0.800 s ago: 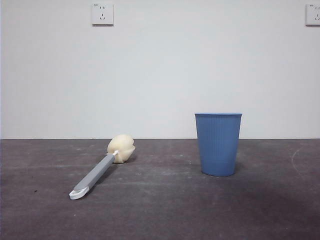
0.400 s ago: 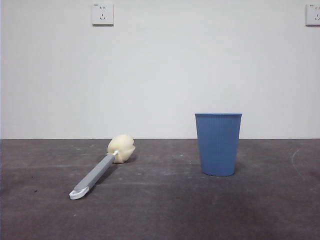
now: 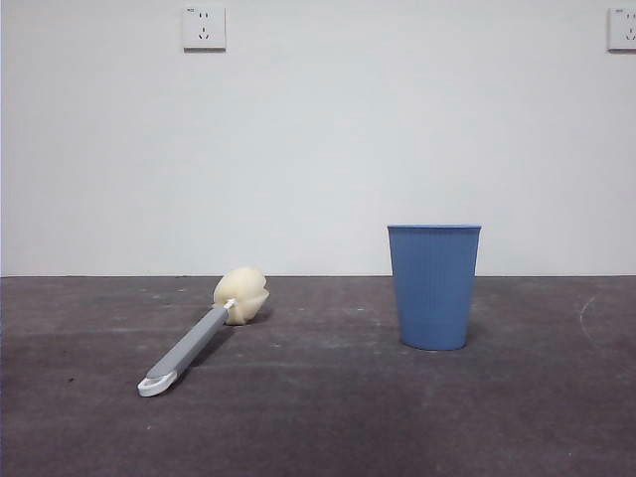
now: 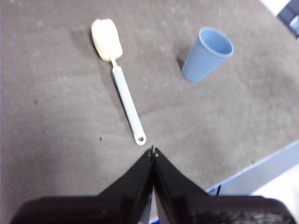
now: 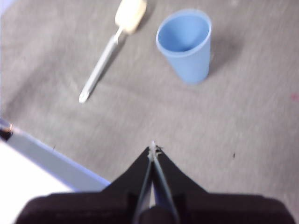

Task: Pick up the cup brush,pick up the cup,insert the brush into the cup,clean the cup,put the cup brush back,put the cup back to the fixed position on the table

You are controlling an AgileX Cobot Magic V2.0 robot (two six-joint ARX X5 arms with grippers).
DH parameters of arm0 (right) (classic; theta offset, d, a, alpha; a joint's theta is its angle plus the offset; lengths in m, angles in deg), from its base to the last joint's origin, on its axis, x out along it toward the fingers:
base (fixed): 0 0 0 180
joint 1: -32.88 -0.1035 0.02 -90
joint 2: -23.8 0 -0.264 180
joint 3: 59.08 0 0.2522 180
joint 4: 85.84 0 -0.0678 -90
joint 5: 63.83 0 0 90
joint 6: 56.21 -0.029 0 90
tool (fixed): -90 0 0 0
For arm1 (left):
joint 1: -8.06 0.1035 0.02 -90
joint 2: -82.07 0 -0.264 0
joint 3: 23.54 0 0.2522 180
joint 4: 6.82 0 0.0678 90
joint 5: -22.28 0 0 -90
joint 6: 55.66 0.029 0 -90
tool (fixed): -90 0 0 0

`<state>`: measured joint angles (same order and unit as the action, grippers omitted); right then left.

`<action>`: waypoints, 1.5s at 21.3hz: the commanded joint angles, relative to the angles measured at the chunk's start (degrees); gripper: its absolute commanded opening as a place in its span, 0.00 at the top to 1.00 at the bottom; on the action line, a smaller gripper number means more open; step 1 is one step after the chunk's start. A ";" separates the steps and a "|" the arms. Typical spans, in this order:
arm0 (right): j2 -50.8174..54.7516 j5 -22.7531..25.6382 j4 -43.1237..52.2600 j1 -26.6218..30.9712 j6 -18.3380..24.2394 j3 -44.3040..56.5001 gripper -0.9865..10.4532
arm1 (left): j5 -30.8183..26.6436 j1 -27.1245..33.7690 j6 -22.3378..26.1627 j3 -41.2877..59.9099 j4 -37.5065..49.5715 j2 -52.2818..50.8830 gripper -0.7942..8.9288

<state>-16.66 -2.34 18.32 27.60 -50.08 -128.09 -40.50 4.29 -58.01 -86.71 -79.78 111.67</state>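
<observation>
- Nothing on the counter (image 3: 318,417) has moved over the last second; the task looks unstarted.
- The brush (image 3: 204,333) lies flat, well apart from the cup (image 3: 433,286).
- The cup stands upright and looks empty from the right wrist view.
- Left end effector (image 4: 153,151) and right end effector (image 5: 153,145) hang above the counter, both clenched on nothing.

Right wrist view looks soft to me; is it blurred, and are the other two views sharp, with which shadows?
Right wrist view: yes, the cup and brush have smeared edges. Left wrist view: sharper, each casting a soft shadow on the table. Front view: sharp, evenly lit, with only a faint shadow beside the cup's base; no glare.
</observation>
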 commanded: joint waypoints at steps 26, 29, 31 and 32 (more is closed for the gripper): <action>-1.46 0.09 0.26 -0.07 -3.30 -0.72 0.39 | -4.20 -0.44 5.07 -2.14 -7.85 4.72 0.34; -2.82 0.07 0.37 -0.07 -3.30 -0.72 0.39 | -2.49 -2.21 2.82 -2.78 -3.67 8.85 0.34; -3.80 0.07 0.37 -0.07 -3.32 -0.72 0.39 | -3.23 -3.52 1.70 -4.70 0.55 12.33 0.34; -4.24 0.07 0.37 -0.07 -3.32 -0.72 0.39 | -3.39 -4.42 1.44 -6.32 1.57 14.62 0.34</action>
<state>-21.01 -2.23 18.36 27.60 -52.98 -128.68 -43.86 0.10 -55.78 -92.85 -78.67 126.12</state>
